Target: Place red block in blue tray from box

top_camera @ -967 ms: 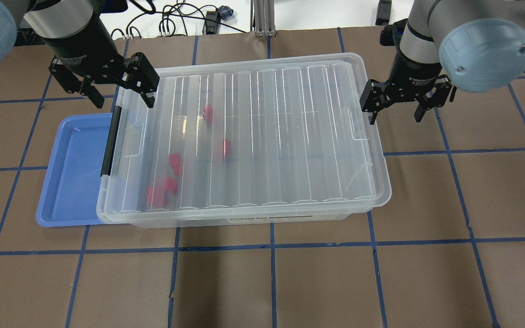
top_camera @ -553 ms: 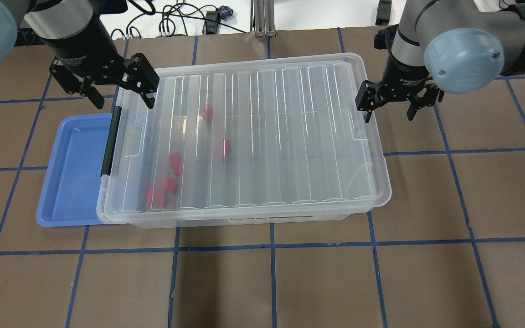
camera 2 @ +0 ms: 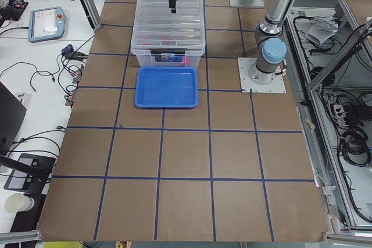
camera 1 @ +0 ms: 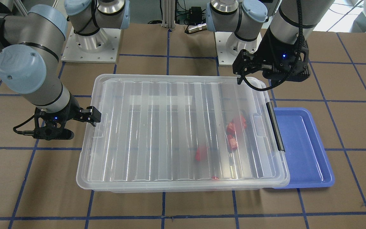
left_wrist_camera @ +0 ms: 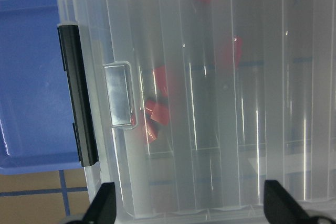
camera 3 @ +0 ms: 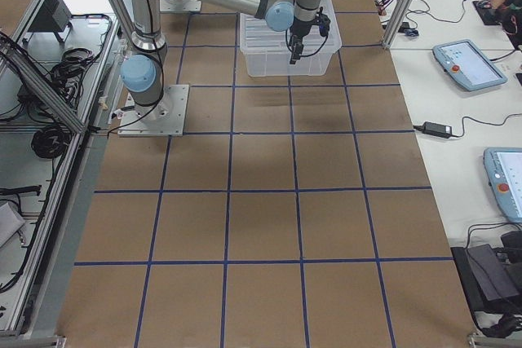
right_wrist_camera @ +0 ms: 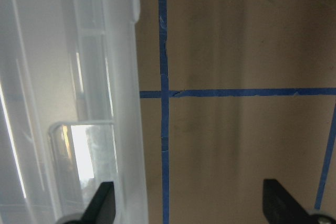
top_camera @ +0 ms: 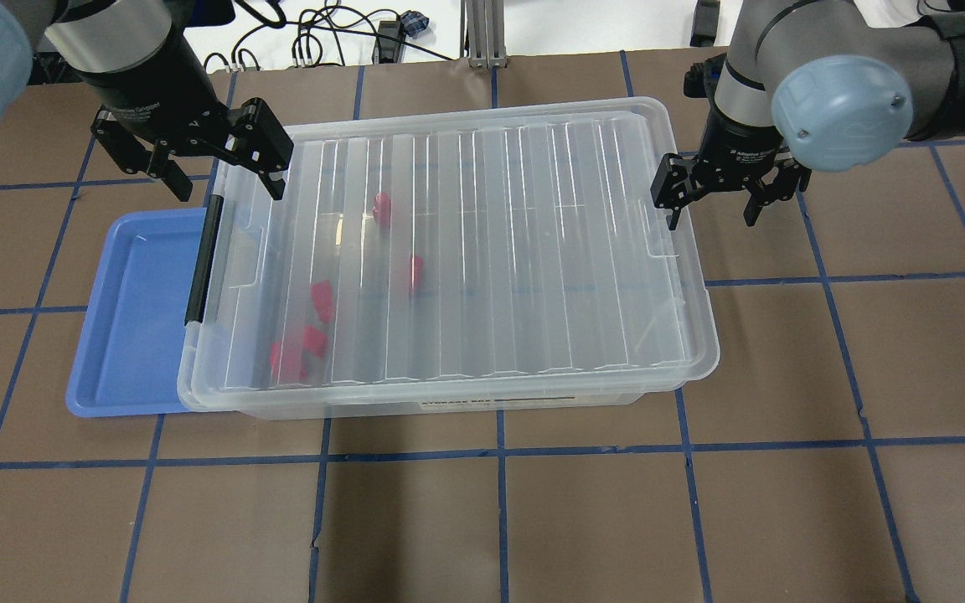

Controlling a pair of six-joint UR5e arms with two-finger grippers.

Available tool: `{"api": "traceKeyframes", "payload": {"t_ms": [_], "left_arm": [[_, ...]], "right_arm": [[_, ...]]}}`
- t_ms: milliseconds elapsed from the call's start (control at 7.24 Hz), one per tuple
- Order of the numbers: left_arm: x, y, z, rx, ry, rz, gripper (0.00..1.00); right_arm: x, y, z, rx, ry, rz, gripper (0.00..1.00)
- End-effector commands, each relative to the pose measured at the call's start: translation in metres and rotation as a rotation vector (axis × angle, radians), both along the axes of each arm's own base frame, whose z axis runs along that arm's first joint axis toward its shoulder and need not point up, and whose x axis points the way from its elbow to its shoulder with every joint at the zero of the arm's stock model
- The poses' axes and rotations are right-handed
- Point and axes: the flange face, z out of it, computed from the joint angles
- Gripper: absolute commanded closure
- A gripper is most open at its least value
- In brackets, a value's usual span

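Left gripper [top_camera: 223,177]: jaws spread wide, nothing between them. It hangs over the far corner of the box [top_camera: 466,394] at the latch end. The wrist view shows both black fingertips [left_wrist_camera: 102,205] low in frame, with the lid beneath them.

Right gripper [top_camera: 713,219]: jaws likewise apart and empty. It stands at the opposite end of the box. One fingertip [right_wrist_camera: 102,203] lies over the box's rounded rim, the other over bare table. Contact with the rim cannot be confirmed.

Lid [top_camera: 533,251]: translucent plastic, ribbed in parallel ridges with glare streaks, seated on the box. A moulded clear tab shows at each end. A straight black latch bar [top_camera: 202,260] runs along the end by the left gripper.

Contents: one red block [top_camera: 382,207] sits inside the box under the lid, toward the far side of the latch end. The other red blocks [top_camera: 294,356] lie nearer the front corner, partly clustered. All are blurred by the lid, so their stepped shape is not readable.

Blue tray [top_camera: 135,318]: smooth periwinkle plastic, shallow, with rounded corners and a raised rim. It lies beside the latch end, its inner edge hidden under the box's overhanging rim. It holds no block.

Table [top_camera: 583,519]: matte brown surface, gridded with blue tape.
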Motion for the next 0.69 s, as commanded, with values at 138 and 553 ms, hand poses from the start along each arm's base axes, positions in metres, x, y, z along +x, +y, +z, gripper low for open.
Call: {"api": "traceKeyframes", "payload": {"t_ms": [138, 553], "left_arm": [[0.000, 0.000, 0.000, -0.001, -0.002, -0.002, 0.00], [0.000, -0.001, 0.000, 0.001, 0.003, 0.000, 0.00]], "right_arm": [[-0.005, -0.005, -0.006, 0.003, 0.014, 0.009, 0.00], [-0.037, -0.011, -0.006, -0.008, 0.013, 0.003, 0.00]]}}
